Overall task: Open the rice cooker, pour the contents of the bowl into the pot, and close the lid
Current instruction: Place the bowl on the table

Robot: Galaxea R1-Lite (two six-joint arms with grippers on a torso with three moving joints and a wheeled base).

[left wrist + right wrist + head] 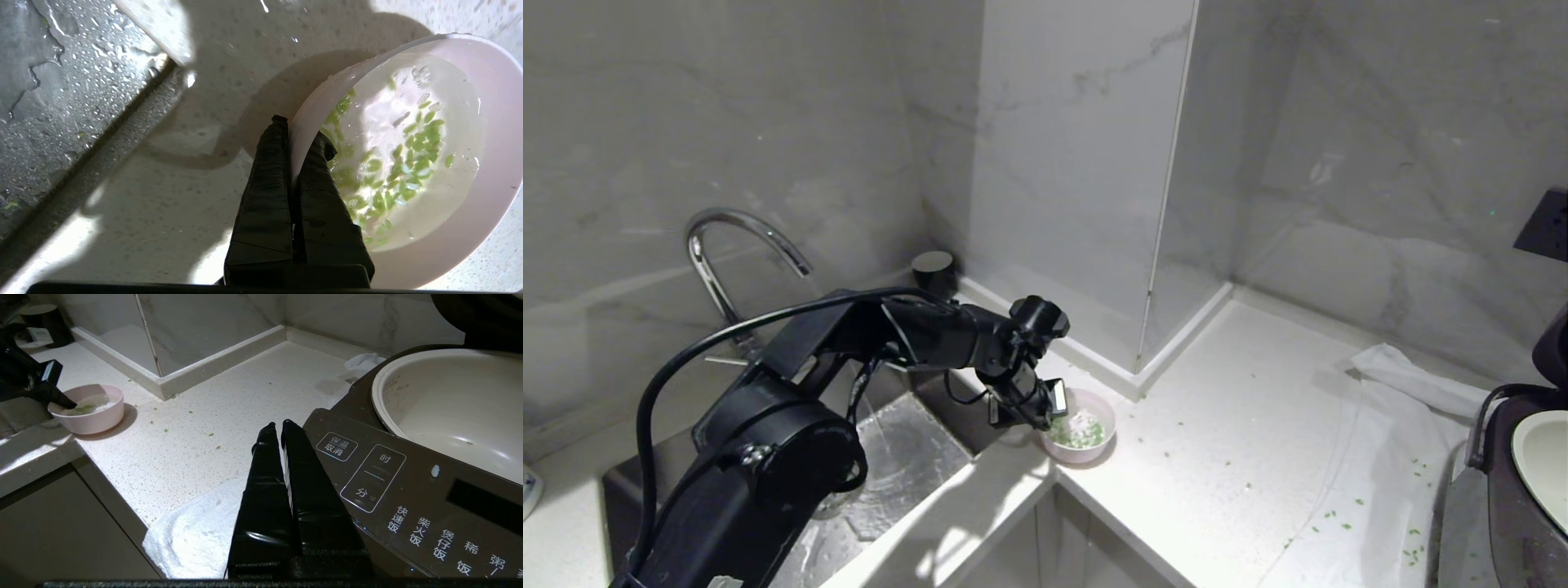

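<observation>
The small pale pink bowl sits on the white counter beside the sink. Water and chopped green contents lie inside it. My left gripper is shut on the bowl's left rim, one finger inside and one outside. At the far right stands the dark rice cooker, its lid raised and its cream pot exposed. My right gripper is shut and holds nothing, just in front of the cooker's button panel.
A wet steel sink with a curved faucet lies left of the bowl. A white cloth lies under the cooker, with green bits scattered on it and on the counter. A dark cup stands by the wall.
</observation>
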